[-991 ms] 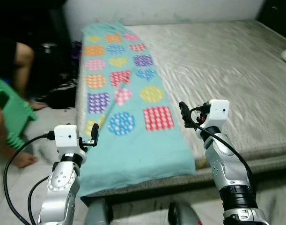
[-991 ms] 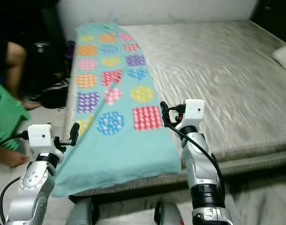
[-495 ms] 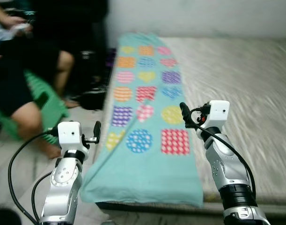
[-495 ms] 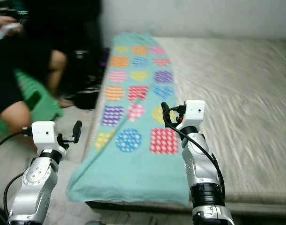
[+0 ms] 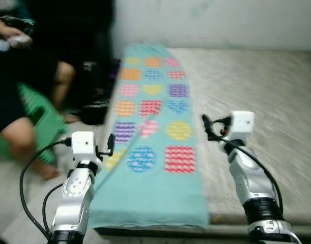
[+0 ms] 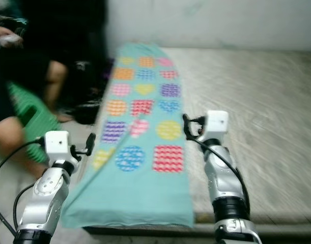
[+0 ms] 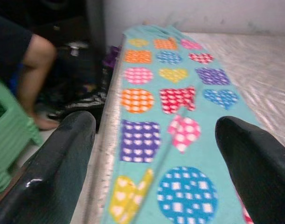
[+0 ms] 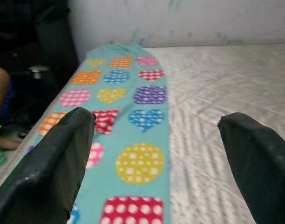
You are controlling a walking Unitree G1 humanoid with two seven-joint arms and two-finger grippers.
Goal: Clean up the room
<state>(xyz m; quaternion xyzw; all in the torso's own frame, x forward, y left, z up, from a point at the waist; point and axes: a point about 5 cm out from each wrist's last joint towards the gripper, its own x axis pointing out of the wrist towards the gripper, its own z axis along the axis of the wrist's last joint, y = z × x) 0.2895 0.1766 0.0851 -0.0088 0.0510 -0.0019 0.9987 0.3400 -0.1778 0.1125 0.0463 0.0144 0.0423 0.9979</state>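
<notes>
**Hovering with both grippers spread before the patterned blanket**

Holding my left gripper up in front of me, fingers spread wide with nothing between them, just off the left edge of the bed! My right gripper is raised at about the same height, its fingers spread just as wide and empty too, hanging over the mattress right beside the blanket's right edge.

And there's the teal blanket, laid out in a long strip along the left side of the bed, running away from me toward the wall. It sits between my two grippers and below them, touching neither. It's covered in coloured patches — circles, squares, hearts in pink, orange, purple, yellow, blue and red. A crease runs on a slant across its near-left part, and its near end drapes over the foot of the bed. Through the left wrist camera I'm looking straight down its length; the right wrist camera catches its far half beside the bare grey mattress.

Over on my left, a person sits on a green stool, bare foot on the floor, and dark stuff lies beside the bed. The head views are blurred.
</notes>
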